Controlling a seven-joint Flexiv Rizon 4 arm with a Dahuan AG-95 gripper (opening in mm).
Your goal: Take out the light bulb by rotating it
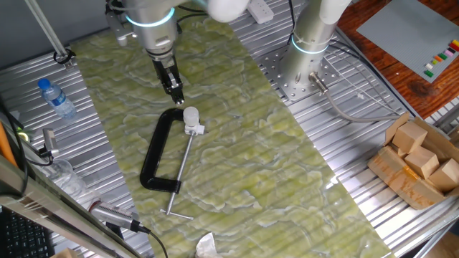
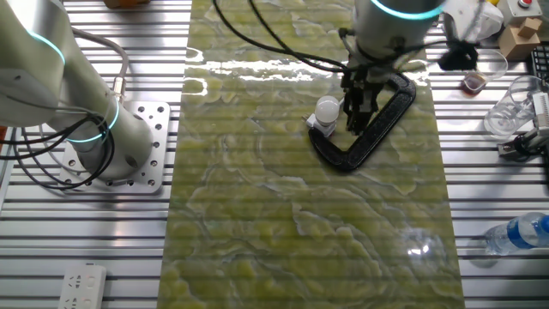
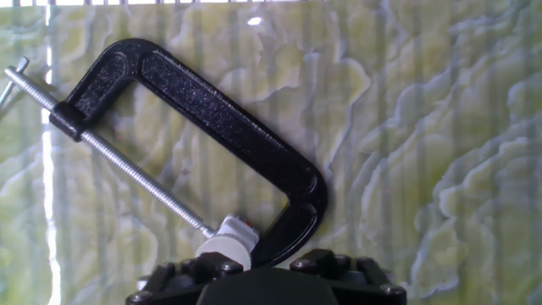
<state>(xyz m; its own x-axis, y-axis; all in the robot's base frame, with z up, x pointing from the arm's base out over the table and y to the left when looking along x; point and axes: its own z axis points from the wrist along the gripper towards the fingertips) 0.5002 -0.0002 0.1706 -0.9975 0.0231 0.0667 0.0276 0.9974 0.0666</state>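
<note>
The light bulb point(image 1: 191, 115) is small, white and round. It sits upright in a small white socket piece point(image 1: 194, 130) held at the screw end of a black C-clamp point(image 1: 159, 154) that lies flat on the green mat. My gripper point(image 1: 175, 97) hangs just behind and above the bulb, not touching it, and its jaws look open and empty. In the other fixed view the gripper point(image 2: 356, 116) stands right beside the bulb point(image 2: 327, 110), over the clamp point(image 2: 377, 120). In the hand view the bulb point(image 3: 227, 251) shows at the bottom edge; the fingertips are in view there too.
A clear bottle with a blue cap point(image 1: 56, 97) stands on the left rails. A box of wooden blocks point(image 1: 419, 161) is at the right. A second arm's base point(image 1: 308, 43) stands behind the mat. A clear cup point(image 2: 510, 107) sits on the left rails too.
</note>
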